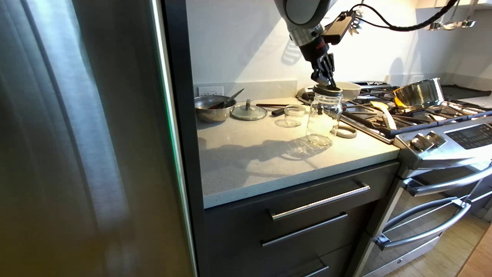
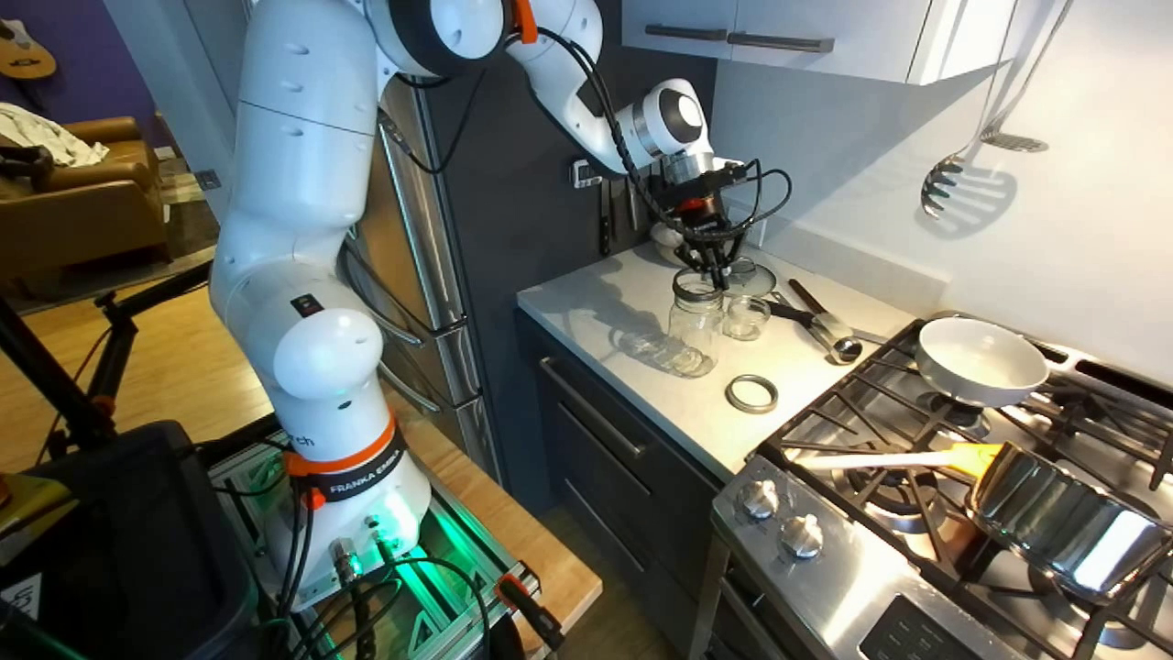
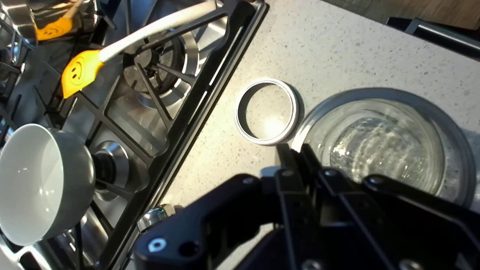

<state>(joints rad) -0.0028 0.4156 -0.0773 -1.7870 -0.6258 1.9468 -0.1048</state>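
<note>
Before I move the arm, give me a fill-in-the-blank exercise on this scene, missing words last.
The black two-finger gripper, at the rim of the tall clear glass jar, has its jaws not open but ____.
The round silver metal ring lies on the pale speckled counter, not on edge but ____.
The round white bowl stands on the black-grated stove with its mouth facing ____.
The white-handled spatula has a head coloured ____.
Missing words: shut; flat; up; yellow.
</note>
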